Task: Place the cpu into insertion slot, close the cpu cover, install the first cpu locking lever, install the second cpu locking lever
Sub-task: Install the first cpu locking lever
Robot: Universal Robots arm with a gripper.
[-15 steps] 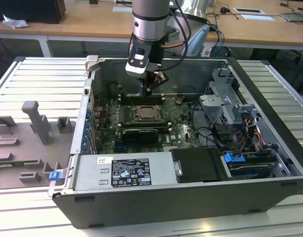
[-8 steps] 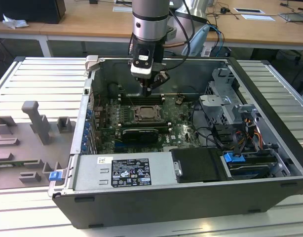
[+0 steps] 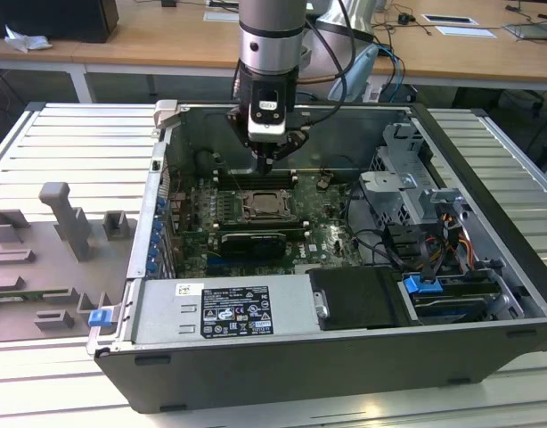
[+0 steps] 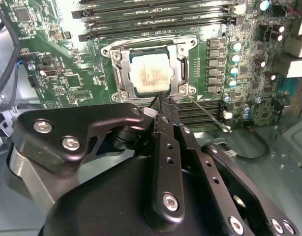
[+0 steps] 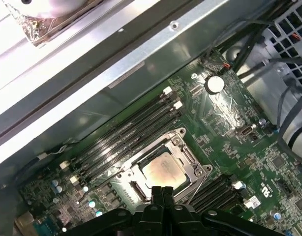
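Claw (image 4: 160,101) tips together, empty — poised over cpu (image 4: 148,73), framed by cpu cover (image 4: 182,66).

A flat square silvery-grey chip (image 5: 163,172) lies inside a thin silvery metal frame (image 5: 193,169) on the green circuit board (image 5: 225,142). The black gripper (image 5: 163,188) has its two fingers pressed together, with the tips at the chip's edge. Long black memory slots (image 5: 134,132) lie beside the frame. A round silver battery (image 5: 214,83) sits near the grey metal case wall (image 5: 121,64).
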